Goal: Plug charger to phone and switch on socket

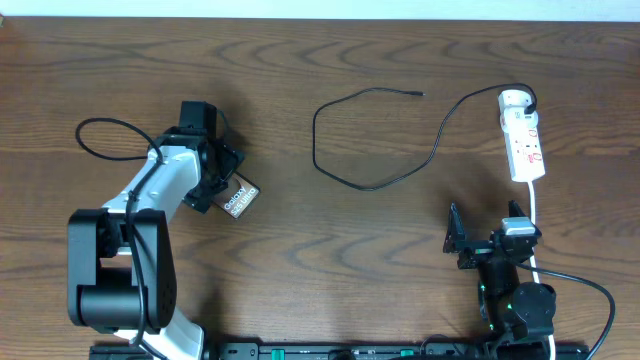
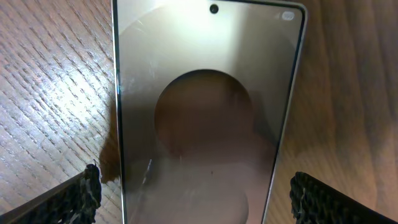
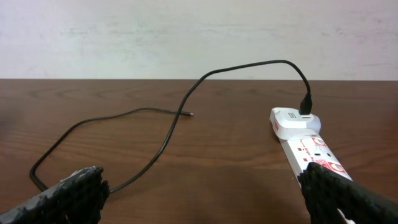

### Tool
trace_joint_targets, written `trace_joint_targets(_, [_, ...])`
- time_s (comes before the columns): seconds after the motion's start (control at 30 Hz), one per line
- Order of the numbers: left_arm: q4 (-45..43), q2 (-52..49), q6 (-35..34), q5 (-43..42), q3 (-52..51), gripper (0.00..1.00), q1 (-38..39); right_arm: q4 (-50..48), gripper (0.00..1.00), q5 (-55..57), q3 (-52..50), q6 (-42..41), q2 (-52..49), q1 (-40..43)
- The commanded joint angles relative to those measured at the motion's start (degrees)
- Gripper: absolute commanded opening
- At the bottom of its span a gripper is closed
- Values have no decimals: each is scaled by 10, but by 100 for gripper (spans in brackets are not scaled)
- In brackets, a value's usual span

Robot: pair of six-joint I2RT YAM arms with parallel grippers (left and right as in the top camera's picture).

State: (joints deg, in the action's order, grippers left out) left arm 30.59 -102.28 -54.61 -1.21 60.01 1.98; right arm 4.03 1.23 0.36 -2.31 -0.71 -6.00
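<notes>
Wooden table [image 1: 330, 290]: socket [image 1: 523, 140] lies front-to-back; charger [image 1: 375, 188] tip points right.

Your left arm [image 1: 150, 200] reaches out from its base at the near-left edge, with the white forearm angled up and to the right. The wrist is bent so the left gripper [image 1: 222, 182] points downward. Its jaws stand wide apart, and both textured black fingertips [image 2: 81, 196] show at the lower corners of the wrist view. Your right arm [image 1: 520, 300] sits folded close over its base, with the right gripper [image 1: 487, 230] held level and facing away from you — its jaws are spread to their widest.
</notes>
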Motion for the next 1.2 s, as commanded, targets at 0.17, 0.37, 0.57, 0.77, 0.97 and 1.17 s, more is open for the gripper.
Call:
trace_joint_targets(0.17, [4,-59,8,-3,-7,95,0,2,99,-1,0,7,2,3])
trace_joint_targets(0.37, [-1,-77,8,-3,-7,95,0,2,99,-1,0,7,2,3])
trace_joint_targets(0.57, [-16,-77,-3,-21,-5,95,0,2,99,-1,0,7,2,3])
trace_joint_targets(0.77, [0,-87,-16,-22,-5,95,0,2,99,-1,0,7,2,3])
trace_joint_targets(0.97, [6,-114,-16,-26,-5,95,0,2,99,-1,0,7,2,3])
trace_joint_targets(1.17, [23,-138,-16,-25,-5,95,0,2,99,-1,0,7,2,3])
